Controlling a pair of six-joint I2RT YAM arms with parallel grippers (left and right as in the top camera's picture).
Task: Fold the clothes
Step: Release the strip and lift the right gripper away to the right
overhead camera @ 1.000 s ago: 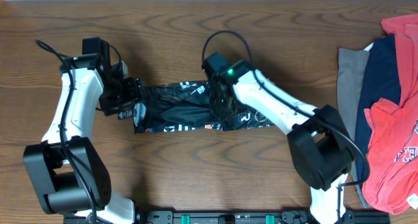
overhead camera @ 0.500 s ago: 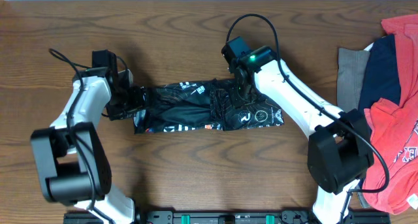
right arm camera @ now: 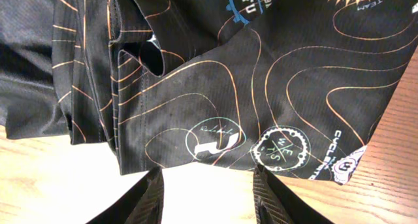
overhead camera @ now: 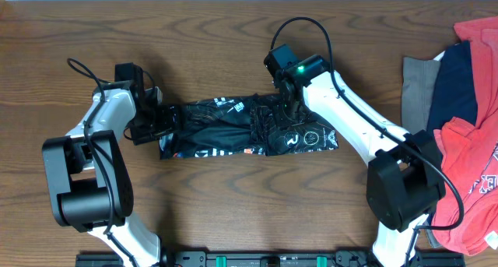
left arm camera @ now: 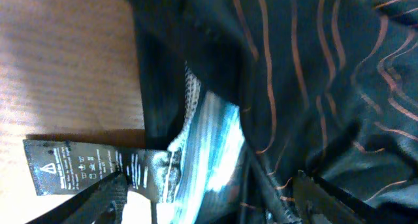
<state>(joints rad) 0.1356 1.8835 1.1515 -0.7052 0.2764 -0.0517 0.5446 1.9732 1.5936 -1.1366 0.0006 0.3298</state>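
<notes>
Your right arm hovers over the thin black jersey with orange contour lines, now a long half-folded strip on the wooden table. The right gripper hangs part-open and empty at its hem. The left gripper gapes wide around the left end, apparently not gripping.

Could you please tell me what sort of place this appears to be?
Probably a robotics lab bench for laundry folding: two robot arms at a wooden table, a black jersey between them, and a pile of other garments alongside.
</notes>
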